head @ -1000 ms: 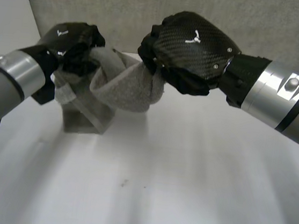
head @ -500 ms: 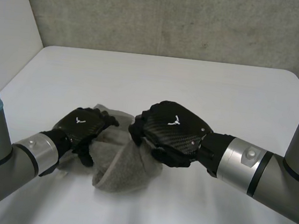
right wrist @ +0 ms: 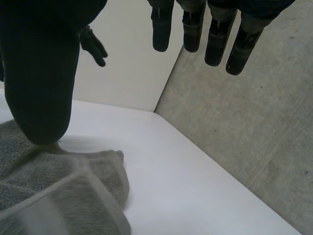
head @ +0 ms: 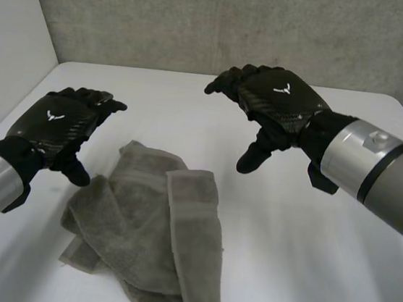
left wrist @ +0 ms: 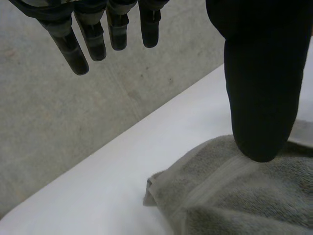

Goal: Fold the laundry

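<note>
Since the towel [head: 149, 225] lies in a loose, rumpled heap on the worktop [head: 305, 265], with one banded strip doubled over along its right side, I'd say the step in hand is getting it flat before any fold. To do that well, find two corners or a clean hem, pinch one per hand, pull apart and lay it out square. Don't grab the bulk in the middle, that just bunches it more. The hemmed corner below the thumb in the left wrist view looks like a fair candidate, though I can't tell which corner it is.

Left hand [head: 55, 125] hovers over the towel's far-left edge, fingers straight and spread, holding nothing, clear of the cloth. Right hand [head: 276, 101] hangs above the worktop beyond and to the right of the towel, apart from it, fingers relaxed, thumb pointing down, also empty. Both need to come down and inward to reach cloth.
</note>
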Tool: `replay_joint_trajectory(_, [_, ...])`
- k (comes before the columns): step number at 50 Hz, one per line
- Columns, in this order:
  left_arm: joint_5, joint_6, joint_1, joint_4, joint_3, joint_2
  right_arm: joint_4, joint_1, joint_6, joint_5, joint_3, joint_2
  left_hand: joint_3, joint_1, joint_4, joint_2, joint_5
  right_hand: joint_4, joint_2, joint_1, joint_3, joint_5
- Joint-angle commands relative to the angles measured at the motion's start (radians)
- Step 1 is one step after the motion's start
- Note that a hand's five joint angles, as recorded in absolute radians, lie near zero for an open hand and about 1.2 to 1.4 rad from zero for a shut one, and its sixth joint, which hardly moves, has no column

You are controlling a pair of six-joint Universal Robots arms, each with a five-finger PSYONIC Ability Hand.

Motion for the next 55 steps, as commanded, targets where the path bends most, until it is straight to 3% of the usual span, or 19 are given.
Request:
replay_joint_trajectory(1, [0.000, -0.010, 0.035, -0.110, -0.036, 0.035, 0.046, 0.013, -0.186, -0.006, -0.083, 0.108, 0.027, 0.011, 0.028, 0.029, 0.004, 0.020, 0.015, 0.038, 0.041, 0.033])
replay_joint_trajectory(5, [0.000, -0.009, 0.065, -0.156, -0.087, 0.063, 0.038, 0.025, -0.388, -0.005, -0.082, 0.151, 0.027, 0.011, 0.028, 0.029, 0.004, 0.078, 0.073, 0.097, 0.100, 0.091])
replay_joint_trajectory(10, [0.005, -0.009, 0.081, -0.150, -0.139, 0.093, 0.037, 0.094, -0.513, -0.025, -0.097, 0.215, 0.018, 0.003, 0.019, 0.021, -0.005, 0.149, 0.144, 0.168, 0.171, 0.162])
replay_joint_trajectory(27, [0.005, -0.010, 0.119, -0.138, -0.174, 0.098, 0.018, 0.249, -0.662, 0.003, -0.261, 0.475, 0.001, -0.015, 0.002, 0.003, -0.023, 0.225, 0.220, 0.244, 0.247, 0.238])
replay_joint_trajectory(39, [0.005, -0.012, 0.121, -0.125, -0.185, 0.098, 0.017, 0.296, -0.830, 0.122, -0.338, 0.611, -0.002, -0.018, -0.001, 0.000, -0.026, 0.284, 0.279, 0.303, 0.306, 0.297])
replay_joint_trajectory(51, [0.006, -0.014, 0.121, -0.108, -0.193, 0.098, -0.023, 0.296, -0.851, 0.127, -0.359, 0.673, -0.002, -0.018, -0.001, 0.000, -0.026, 0.284, 0.279, 0.303, 0.306, 0.297])
replay_joint_trajectory(54, [0.006, -0.014, 0.121, -0.101, -0.199, 0.098, -0.049, 0.296, -0.851, 0.129, -0.361, 0.680, -0.002, -0.018, -0.001, 0.000, -0.026, 0.378, 0.373, 0.397, 0.400, 0.391])
replay_joint_trajectory(55, [0.006, -0.014, 0.121, -0.095, -0.202, 0.098, -0.063, 0.296, -0.851, 0.129, -0.362, 0.683, -0.002, -0.018, -0.001, 0.000, -0.026, 0.640, 0.635, 0.658, 0.661, 0.653])
